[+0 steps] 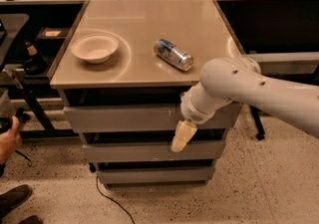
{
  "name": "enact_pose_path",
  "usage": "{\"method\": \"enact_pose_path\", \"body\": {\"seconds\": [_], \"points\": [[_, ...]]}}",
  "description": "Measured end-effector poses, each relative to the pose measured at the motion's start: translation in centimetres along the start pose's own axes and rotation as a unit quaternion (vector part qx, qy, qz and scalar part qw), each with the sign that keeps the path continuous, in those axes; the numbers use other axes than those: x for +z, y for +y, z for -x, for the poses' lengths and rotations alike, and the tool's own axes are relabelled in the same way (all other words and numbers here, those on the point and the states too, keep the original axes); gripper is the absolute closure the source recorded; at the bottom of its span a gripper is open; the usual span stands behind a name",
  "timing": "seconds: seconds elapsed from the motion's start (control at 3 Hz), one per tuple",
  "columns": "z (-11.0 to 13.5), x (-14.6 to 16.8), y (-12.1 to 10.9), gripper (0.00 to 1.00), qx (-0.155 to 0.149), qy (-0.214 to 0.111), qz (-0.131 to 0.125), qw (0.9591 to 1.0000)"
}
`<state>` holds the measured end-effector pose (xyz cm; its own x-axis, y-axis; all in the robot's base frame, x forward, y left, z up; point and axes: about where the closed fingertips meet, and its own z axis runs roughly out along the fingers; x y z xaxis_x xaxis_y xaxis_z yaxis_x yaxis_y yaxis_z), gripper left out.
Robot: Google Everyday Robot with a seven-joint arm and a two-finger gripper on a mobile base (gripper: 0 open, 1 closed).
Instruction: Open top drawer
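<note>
Since top drawer (124, 117) has flat, handle-less metal front, likely stiff, slick, slides heavy; best hold probably under lower edge. Sits directly below tabletop (139, 34), looks shut. Right of centre, gripper (182, 136) hangs before its lower edge; opening cannot be told.

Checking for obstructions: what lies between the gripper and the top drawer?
Nothing shows in the camera view: the gripper hangs directly before the top drawer, at its lower right edge; contact unclear.

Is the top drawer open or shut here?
Shut: the top drawer front sits under the countertop, no inside showing. The hand hangs at its lower edge.
</note>
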<state>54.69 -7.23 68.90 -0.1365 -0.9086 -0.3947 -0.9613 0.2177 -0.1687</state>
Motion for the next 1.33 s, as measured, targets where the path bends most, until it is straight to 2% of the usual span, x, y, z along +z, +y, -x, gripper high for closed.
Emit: {"method": "enact_pose_path", "body": {"seconds": [0.67, 1.0, 1.33], "points": [[1.4, 3.5, -0.8, 0.00, -0.018, -0.004, 0.006, 0.9998], [1.7, 4.6, 0.1, 0.00, -0.032, 0.005, 0.020, 0.9993], [1.0, 5.3, 1.9, 0.00, -0.048, 0.024, 0.048, 0.9974]]}}
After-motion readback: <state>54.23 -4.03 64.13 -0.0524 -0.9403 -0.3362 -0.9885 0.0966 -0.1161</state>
